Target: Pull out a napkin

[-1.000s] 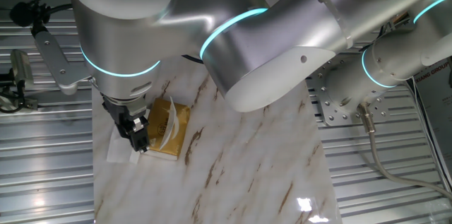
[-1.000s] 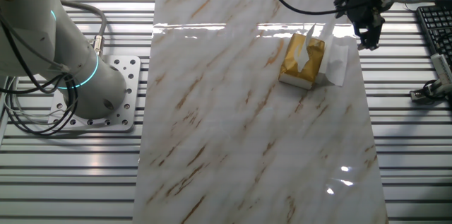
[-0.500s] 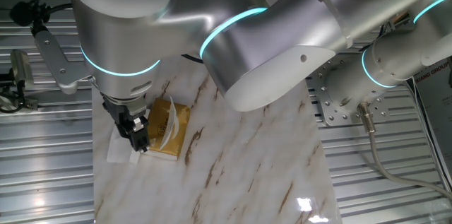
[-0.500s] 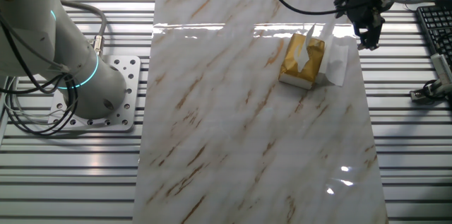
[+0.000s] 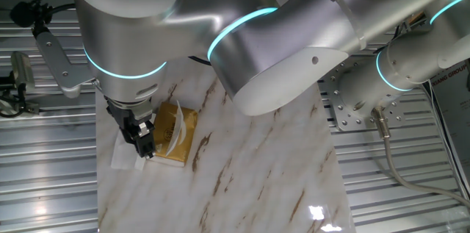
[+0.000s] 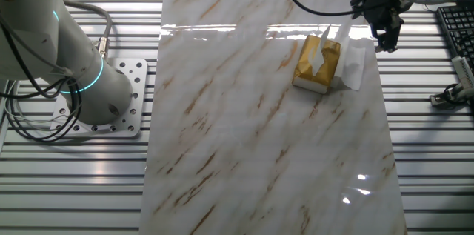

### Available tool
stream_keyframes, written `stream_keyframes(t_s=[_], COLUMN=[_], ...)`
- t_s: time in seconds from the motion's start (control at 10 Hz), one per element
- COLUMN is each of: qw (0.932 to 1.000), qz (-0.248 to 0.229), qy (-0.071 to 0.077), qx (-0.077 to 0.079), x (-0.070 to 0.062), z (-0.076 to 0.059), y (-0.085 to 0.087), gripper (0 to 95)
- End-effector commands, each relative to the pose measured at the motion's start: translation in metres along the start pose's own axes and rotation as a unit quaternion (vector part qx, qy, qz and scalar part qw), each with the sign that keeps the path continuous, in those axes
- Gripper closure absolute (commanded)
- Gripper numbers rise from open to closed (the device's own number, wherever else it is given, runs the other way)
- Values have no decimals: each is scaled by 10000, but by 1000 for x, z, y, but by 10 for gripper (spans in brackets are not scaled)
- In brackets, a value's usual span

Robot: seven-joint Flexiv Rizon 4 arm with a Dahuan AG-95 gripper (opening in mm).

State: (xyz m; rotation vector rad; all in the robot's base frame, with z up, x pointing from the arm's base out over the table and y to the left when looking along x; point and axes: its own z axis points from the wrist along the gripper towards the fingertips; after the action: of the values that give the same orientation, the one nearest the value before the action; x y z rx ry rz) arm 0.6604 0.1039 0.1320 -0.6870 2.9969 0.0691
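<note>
A loose white napkin (image 5: 120, 156) lies flat on the marble table, against the side of the golden tissue pack (image 5: 178, 134). The same napkin (image 6: 355, 67) shows in the other fixed view to the right of the pack (image 6: 317, 65). Another white sheet (image 6: 320, 48) sticks up out of the pack's slot. My gripper (image 5: 144, 143) hangs well above the loose napkin at the pack's edge, its black fingers (image 6: 385, 36) wide open and holding nothing.
The marble tabletop (image 6: 252, 131) is bordered by ribbed metal rails (image 6: 81, 190). The arm's base plate (image 6: 122, 94) is at the left. A keyboard (image 6: 455, 27) and a clamp (image 6: 452, 94) lie off the table's right side. The large silver arm (image 5: 242, 34) overhangs the table.
</note>
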Motion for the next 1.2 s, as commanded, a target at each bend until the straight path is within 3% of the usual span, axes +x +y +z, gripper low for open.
stream_keyframes(t_s=[0.1,1.2], qw=[10000,10000], qz=[-13,-76], qy=[-4,3], qx=[-9,-33], x=[0,0], z=[0,1], y=[0,3], gripper=[0,0])
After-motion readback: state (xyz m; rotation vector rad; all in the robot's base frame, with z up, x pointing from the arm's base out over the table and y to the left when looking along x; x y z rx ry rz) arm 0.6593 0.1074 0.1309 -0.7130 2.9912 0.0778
